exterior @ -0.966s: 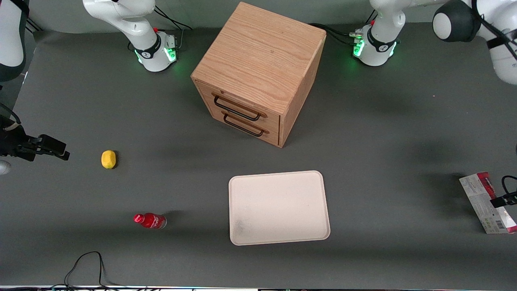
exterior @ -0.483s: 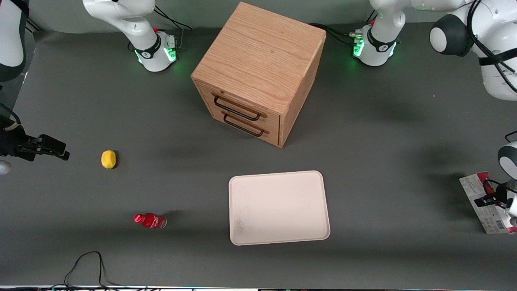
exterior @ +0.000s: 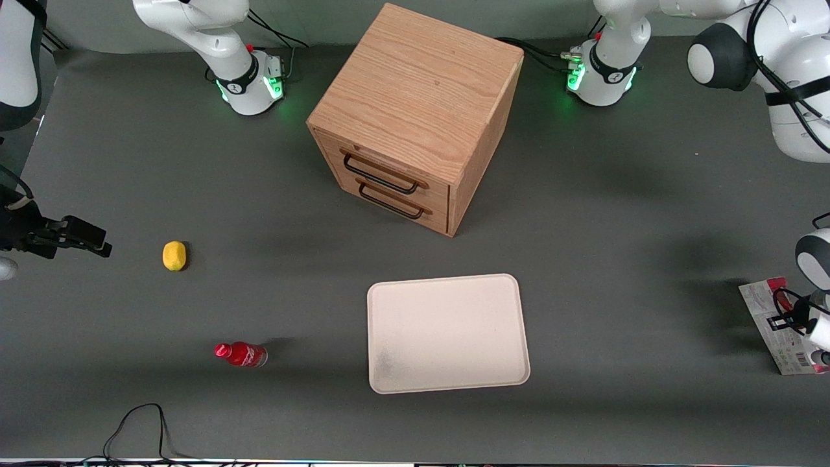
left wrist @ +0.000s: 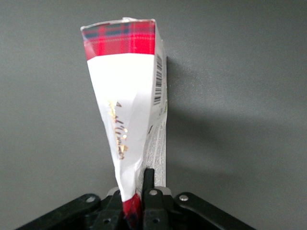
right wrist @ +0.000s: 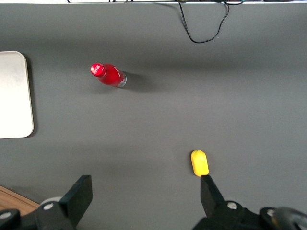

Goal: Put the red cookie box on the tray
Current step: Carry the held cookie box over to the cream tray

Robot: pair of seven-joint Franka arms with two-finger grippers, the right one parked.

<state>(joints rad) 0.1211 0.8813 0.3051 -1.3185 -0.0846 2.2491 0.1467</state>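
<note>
The red cookie box [exterior: 760, 310] lies at the working arm's end of the table, whitish printed face up, barcode end nearest the front camera. My left gripper [exterior: 792, 320] is over it. In the left wrist view the gripper [left wrist: 136, 201] is shut on the box's red end, and the box [left wrist: 127, 110] stretches away from the fingers [left wrist: 148, 181], pinched narrow at the grip, with its tartan end farthest out. The cream-white tray [exterior: 447, 324] lies flat mid-table, well away toward the parked arm's end from the box, with nothing on it.
A wooden drawer cabinet [exterior: 415, 117] stands farther from the front camera than the tray. A small red bottle [exterior: 240, 354] and a yellow fruit [exterior: 174, 255] lie toward the parked arm's end. A black cable [exterior: 136, 425] loops at the near table edge.
The left arm's wrist has come in over the box from the table's end, and the gripper now sits on the box. The box has shifted slightly.
</note>
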